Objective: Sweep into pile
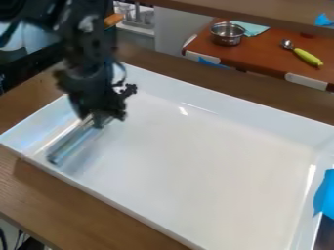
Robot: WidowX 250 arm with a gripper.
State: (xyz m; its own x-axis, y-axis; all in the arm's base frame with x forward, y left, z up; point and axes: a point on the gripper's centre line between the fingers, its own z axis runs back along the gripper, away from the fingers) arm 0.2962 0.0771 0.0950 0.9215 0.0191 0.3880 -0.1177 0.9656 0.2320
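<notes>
While a brown wooden table [72,201] is supporting a big white tray [209,156], the black pincer [99,119] is hanging over the tray's short left edge, near the far left corner. Its fingertips are gripping the far end of a long silvery bar [69,142]. From directly beneath the pincer, the bar is slanting beside that short edge toward the long near edge, its other end pointing away from the pincer. Blue tape [326,195] is covering part of the right edge. Behind, a metal pot [227,34] is sitting left of a green-handled spoon [304,54].
</notes>
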